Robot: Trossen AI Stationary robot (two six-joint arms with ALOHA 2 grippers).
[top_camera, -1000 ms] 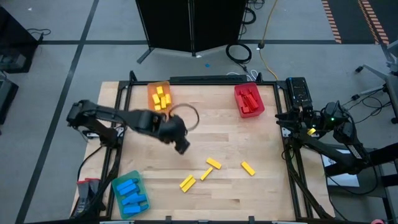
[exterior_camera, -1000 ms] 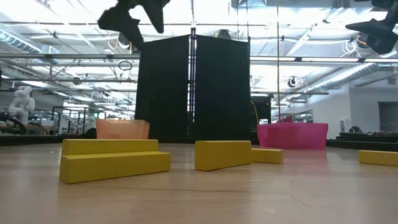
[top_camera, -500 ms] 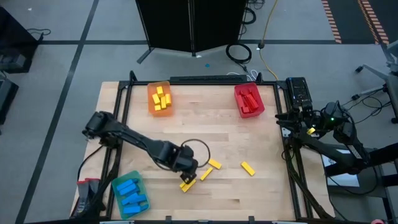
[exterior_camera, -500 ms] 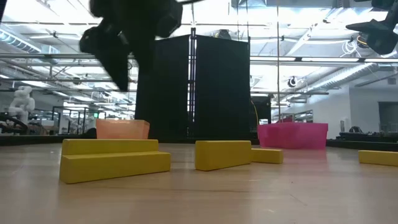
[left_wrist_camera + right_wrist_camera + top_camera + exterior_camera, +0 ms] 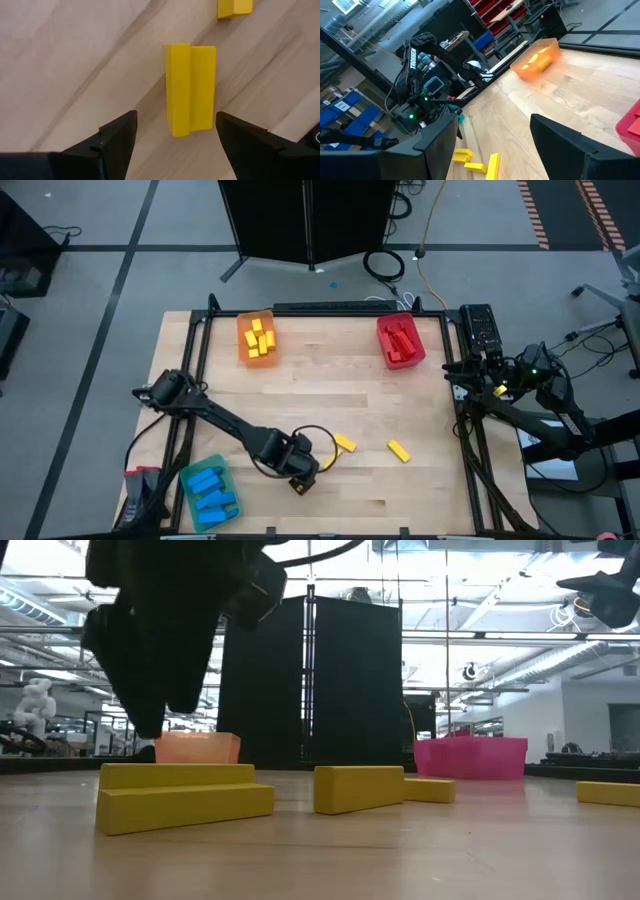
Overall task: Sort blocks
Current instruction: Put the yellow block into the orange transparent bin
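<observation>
The left hand (image 5: 172,145) is hanging right over a pair of yellow blocks (image 5: 190,89) at the near side of the desk (image 5: 400,395). Its fingers (image 5: 117,137) are spread wide, one on each side of the pair, and holding nothing. The two blocks are lying side by side and touching. In the high view the hand (image 5: 300,477) is hiding that pair.

The blocks are looking small, hard and light, with flat sides. They are probably not going to bend or break. The best place to grab one is across its thin middle, on the two long flat sides. Because the two are touching, the hand may catch both, or push one away.

A bit farther off, three more yellow blocks (image 5: 344,444) are lying on the desk. The blue tray (image 5: 209,489) is sitting at the near left corner. At the far edge are the orange tray (image 5: 257,338) and the red tray (image 5: 400,341).

The right hand (image 5: 492,145) is waiting well off to the right of the desk, fingers wide.

The low view is showing the near blocks (image 5: 185,797) from the side, and that one is sitting a little higher. Only the high view is showing what is inside all the trays.
</observation>
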